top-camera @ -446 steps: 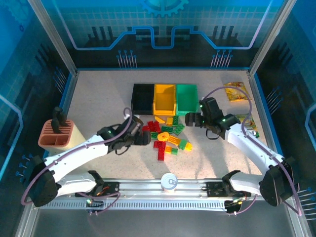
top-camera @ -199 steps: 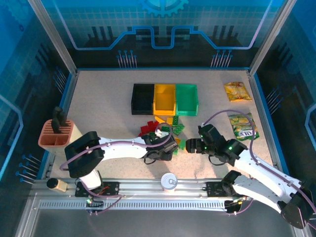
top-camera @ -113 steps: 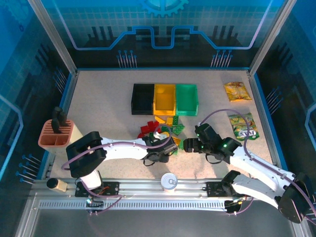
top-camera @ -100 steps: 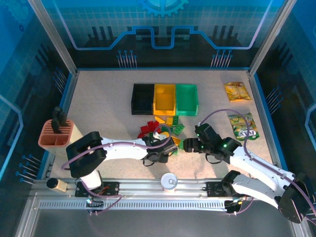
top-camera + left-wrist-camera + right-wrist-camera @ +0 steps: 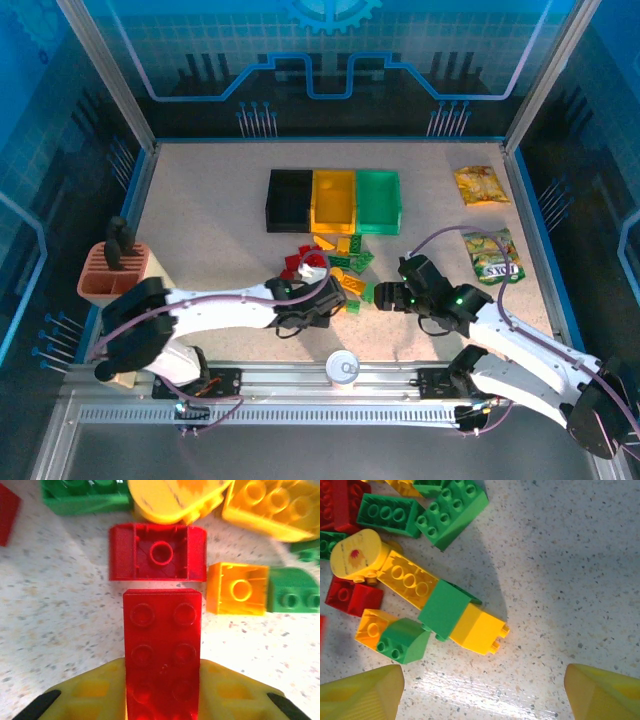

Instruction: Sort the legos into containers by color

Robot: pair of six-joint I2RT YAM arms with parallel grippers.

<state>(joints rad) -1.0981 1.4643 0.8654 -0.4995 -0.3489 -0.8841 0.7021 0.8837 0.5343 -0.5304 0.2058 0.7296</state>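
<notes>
My left gripper (image 5: 162, 692) is shut on a long red lego (image 5: 162, 647), whose studded top faces the camera. It hangs at the near edge of the lego pile (image 5: 340, 265), where the left gripper (image 5: 318, 300) also shows from above. An upturned red brick (image 5: 158, 552) and an orange brick (image 5: 238, 589) lie just beyond it. My right gripper (image 5: 485, 695) is open over bare table just right of the pile, near a joined green-and-yellow lego (image 5: 462, 617). The black bin (image 5: 271, 200), yellow bin (image 5: 334, 222) and green bin (image 5: 380, 224) stand side by side behind the pile.
A terracotta ridged holder (image 5: 113, 272) stands at the left edge. Two snack packets (image 5: 478, 185) (image 5: 492, 257) lie at the right. A small white round object (image 5: 342, 367) sits on the front rail between the arm bases.
The right arm came down from beside the green bin to the pile's right side. The left arm reached into the pile, and its gripper has drawn back slightly left with the red lego.
</notes>
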